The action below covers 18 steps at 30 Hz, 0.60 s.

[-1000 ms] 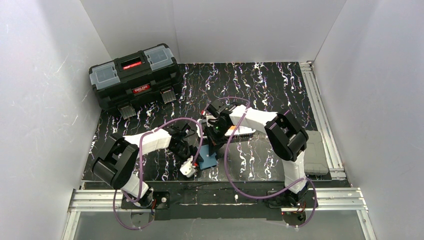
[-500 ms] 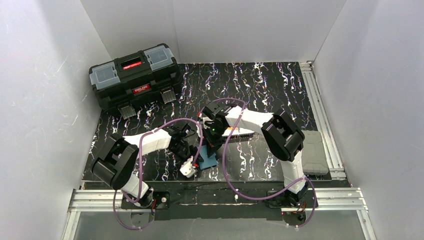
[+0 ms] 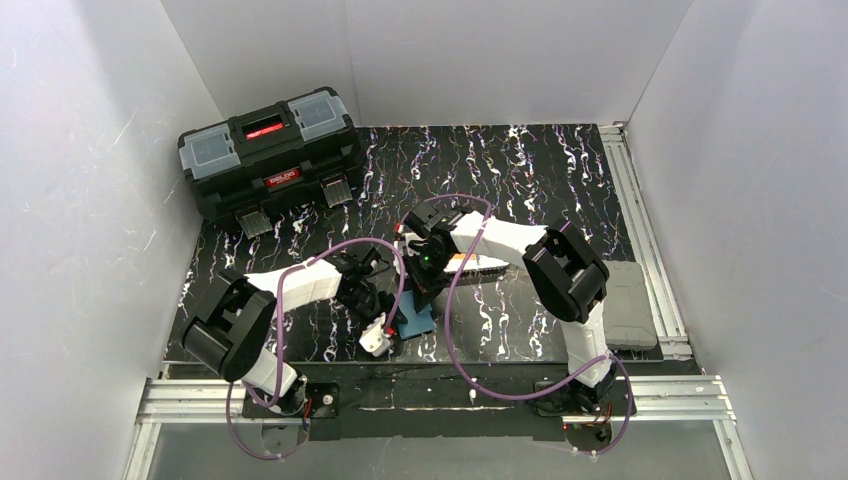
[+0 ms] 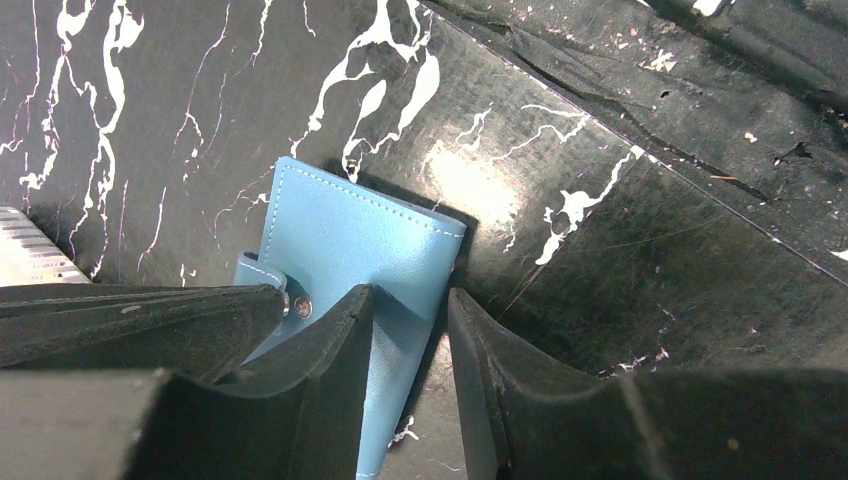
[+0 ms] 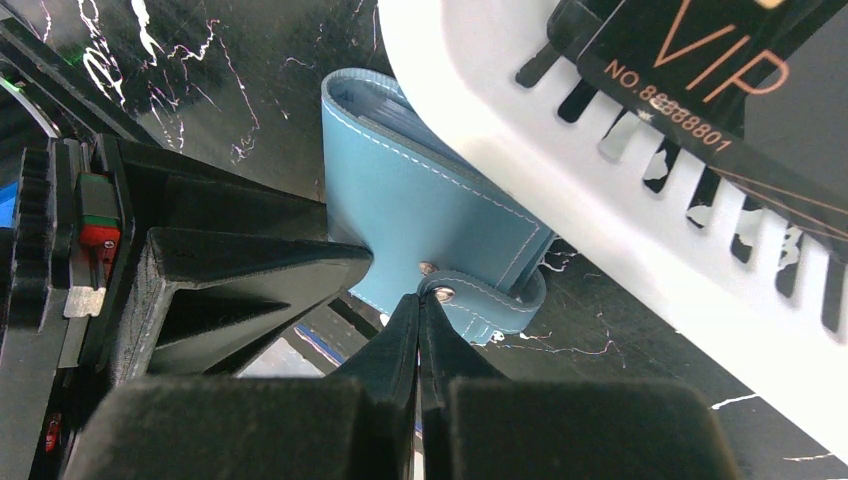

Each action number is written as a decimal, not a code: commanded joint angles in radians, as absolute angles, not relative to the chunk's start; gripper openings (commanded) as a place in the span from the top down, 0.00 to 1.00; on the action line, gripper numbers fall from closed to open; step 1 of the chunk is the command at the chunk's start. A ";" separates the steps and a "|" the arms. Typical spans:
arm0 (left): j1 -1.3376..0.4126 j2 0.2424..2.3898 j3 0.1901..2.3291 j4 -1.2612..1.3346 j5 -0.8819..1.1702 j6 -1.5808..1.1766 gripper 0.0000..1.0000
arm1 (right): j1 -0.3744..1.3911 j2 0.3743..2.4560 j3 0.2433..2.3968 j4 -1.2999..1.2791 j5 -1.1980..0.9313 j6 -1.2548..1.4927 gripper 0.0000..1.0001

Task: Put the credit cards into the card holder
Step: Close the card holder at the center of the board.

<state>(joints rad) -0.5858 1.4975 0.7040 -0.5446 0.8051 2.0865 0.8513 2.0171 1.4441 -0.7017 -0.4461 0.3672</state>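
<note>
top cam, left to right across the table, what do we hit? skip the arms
black toolbox → card holder → white basket → grey pad
</note>
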 commanded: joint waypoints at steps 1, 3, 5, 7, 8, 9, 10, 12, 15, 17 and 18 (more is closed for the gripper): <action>-0.592 1.483 0.682 -0.569 0.792 2.120 0.67 | 0.857 2.043 1.485 -0.708 -0.453 0.365 0.99; -0.593 1.484 0.683 -0.566 0.792 2.116 0.67 | 0.860 2.054 1.491 -0.719 -0.451 0.359 0.99; -0.594 1.484 0.681 -0.564 0.792 2.115 0.67 | 0.862 2.061 1.493 -0.726 -0.452 0.355 0.99; -0.594 1.484 0.682 -0.562 0.791 2.114 0.68 | 0.863 2.066 1.495 -0.728 -0.456 0.355 0.99; -0.594 1.485 0.682 -0.561 0.790 2.114 0.68 | 0.864 2.069 1.497 -0.732 -0.455 0.354 0.99; -0.594 1.485 0.684 -0.561 0.790 2.113 0.68 | 0.864 2.071 1.500 -0.733 -0.453 0.353 0.99; -0.595 1.486 0.685 -0.561 0.792 2.114 0.68 | 0.864 2.073 1.502 -0.735 -0.452 0.353 0.99; -0.596 1.485 0.687 -0.561 0.792 2.112 0.68 | 0.864 2.077 1.503 -0.739 -0.447 0.352 0.99; -0.598 1.485 0.689 -0.561 0.789 2.109 0.68 | 0.863 2.083 1.505 -0.753 -0.433 0.347 0.99; -0.597 1.483 0.690 -0.561 0.790 2.108 0.68 | 0.865 2.083 1.500 -0.755 -0.425 0.347 0.99; -0.597 1.484 0.690 -0.561 0.790 2.107 0.68 | 0.867 2.084 1.498 -0.757 -0.420 0.347 0.99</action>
<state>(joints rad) -0.5915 1.4960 0.7017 -0.5316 0.8013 2.0865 0.8543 2.0571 1.4834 -0.7322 -0.4667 0.3649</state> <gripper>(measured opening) 0.324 0.022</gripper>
